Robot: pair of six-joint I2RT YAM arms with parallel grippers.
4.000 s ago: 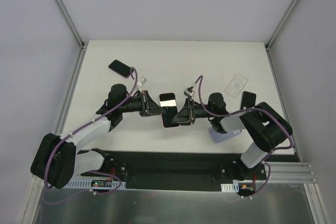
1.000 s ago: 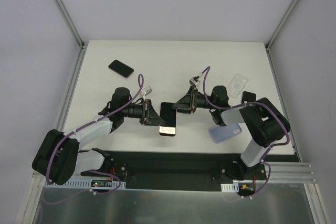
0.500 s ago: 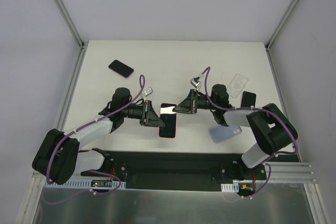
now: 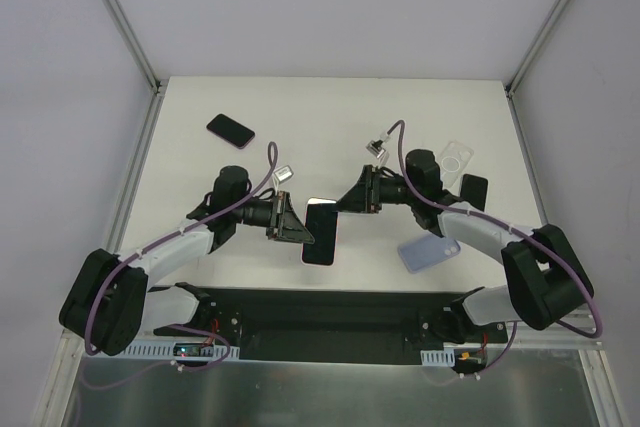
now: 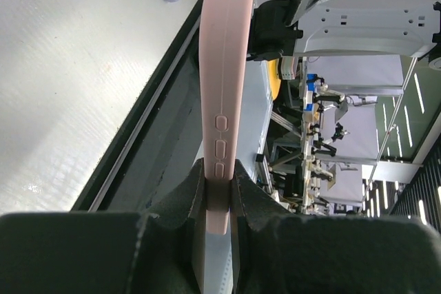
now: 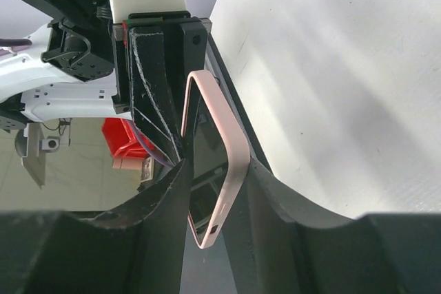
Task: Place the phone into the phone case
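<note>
The phone (image 4: 321,232) is in the air over the near part of the tabletop (image 4: 320,117), between the two arms and clear of the surface. It has a dark screen and a pink case (image 5: 226,67) wrapped round its rim. In the top view it lies roughly lengthwise, its far end towards the right arm and its near end just short of the black strip at the tabletop's near edge.

The left fingers (image 5: 185,194) are closed on the phone. In the left wrist view they pinch the pink side edge from both faces, just below a row of moulded buttons, and the phone runs straight out from between them.

The right fingers (image 6: 162,204) stand part-way apart with one end of the phone between them. The phone sits at a slant in that gap, so its screen shows. The pink rim runs close along both fingers, but I cannot tell whether they press on it or only straddle it. Just behind the phone in that view is the black body of the left arm's wrist.

On the tabletop, a black phone (image 4: 231,129) lies at the far left. A clear case (image 4: 452,160) lies at the far right, with a small dark slab (image 4: 472,190) just beside it. A lavender case (image 4: 429,253) lies nearer, under the right arm.
</note>
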